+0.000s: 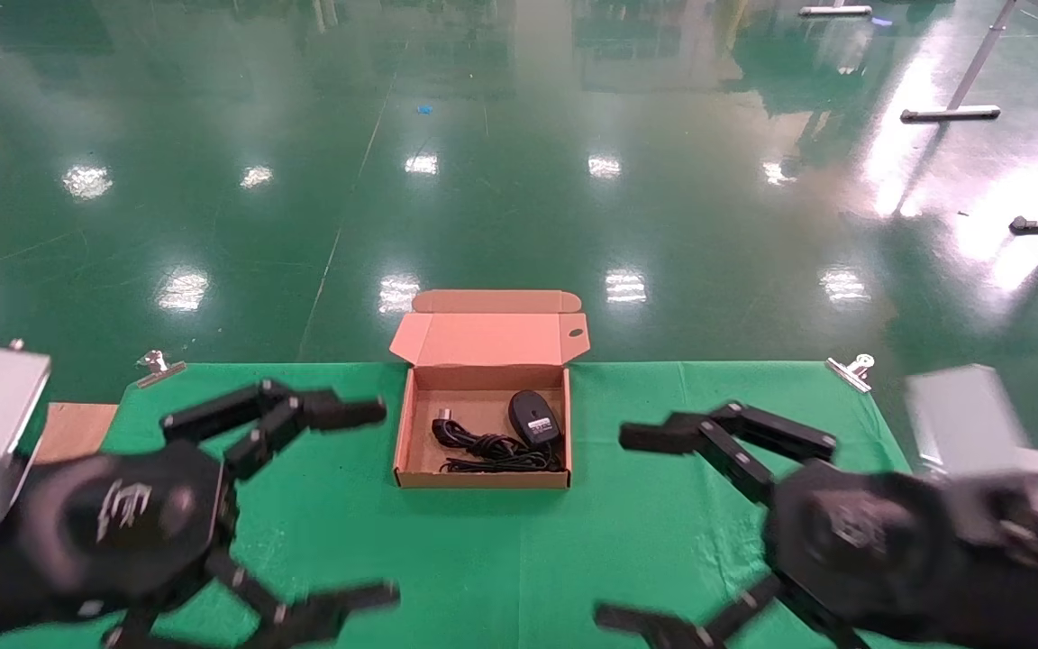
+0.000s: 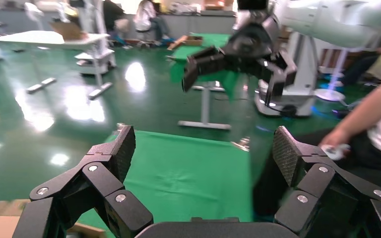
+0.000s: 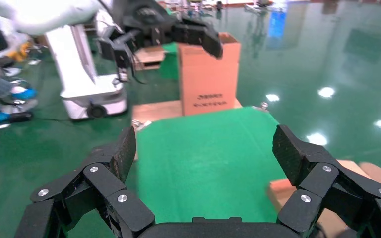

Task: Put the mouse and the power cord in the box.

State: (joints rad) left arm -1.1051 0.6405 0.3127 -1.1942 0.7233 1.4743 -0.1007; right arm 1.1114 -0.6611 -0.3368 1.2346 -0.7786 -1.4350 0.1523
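Note:
The tan box stands open at the back middle of the green table, its flap lid raised behind it. Inside lie the black mouse at the right and the coiled power cord across the floor of the box. My left gripper hovers open to the box's left and nearer me, with nothing between its fingers. My right gripper hovers open to the right, also empty. The left wrist view shows the left gripper over bare cloth; the right wrist view shows the right gripper likewise.
Green cloth covers the table, held by metal clips at the back corners. A brown board shows at the left edge. Off the table stand a tall carton, a white robot base and a person.

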